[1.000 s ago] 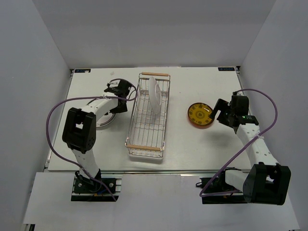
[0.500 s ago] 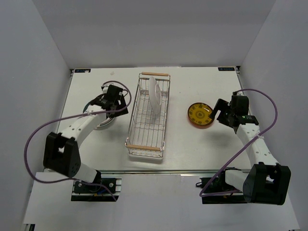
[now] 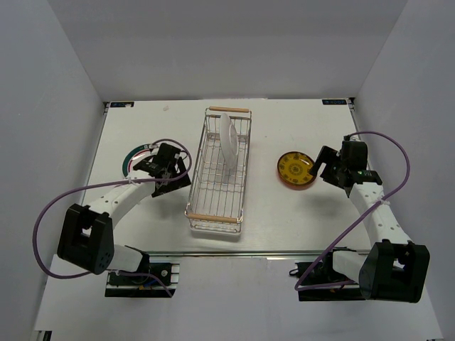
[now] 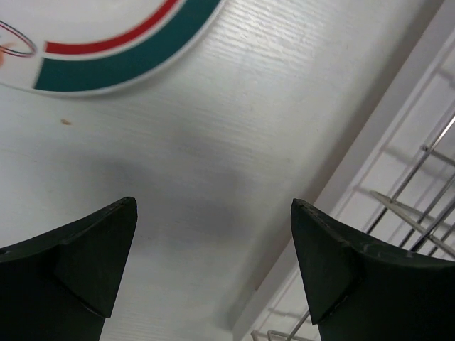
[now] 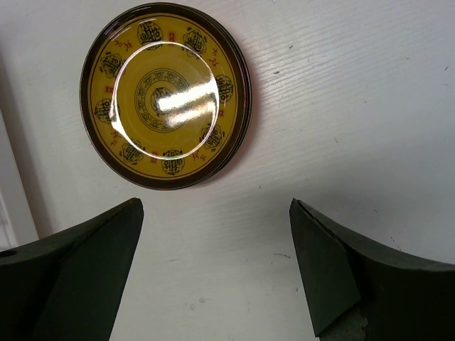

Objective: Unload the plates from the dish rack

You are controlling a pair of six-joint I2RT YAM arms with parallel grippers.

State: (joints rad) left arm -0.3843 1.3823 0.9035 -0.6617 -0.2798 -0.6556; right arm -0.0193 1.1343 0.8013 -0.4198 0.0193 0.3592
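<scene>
The near wooden handle [image 3: 213, 218] of the dish rack [image 3: 217, 186] lay closest to the arm bases, with the long wire basket running away from them across the white table [image 3: 284, 220]. The near half of the rack held no plate.

Just left of the rack, about level with its middle, the left gripper [image 3: 169, 167] hung low over the table. In its wrist view the left gripper [image 4: 213, 249] had its two dark fingers [image 4: 85, 263] spread wide, with bare tabletop between them and nothing pinched. The rack's wires [image 4: 419, 192] showed at the right edge of that view.

A little farther left of the rack, partly hidden by the arm, a large white plate with a dark-green rim [image 3: 132, 158] lay flat on the table. From the wrist, its rim [image 4: 128, 60] showed a teal band with a thin red line inside it.

To the right of the rack, well apart from it, the right gripper [image 3: 323, 167] faced back toward the rack. Its wrist view showed the right gripper [image 5: 213, 263] open wide as well, gripping nothing, with table between the fingers [image 5: 78, 273].

Between that gripper and the rack, a small yellow patterned plate with a dark rim [image 3: 296, 170] rested flat on the table, clear of the fingertips, as the wrist view of it [image 5: 167, 96] confirmed.

One white plate [image 3: 228, 141] stood on edge in the far half of the rack, close to the far wooden handle [image 3: 228, 110].
</scene>
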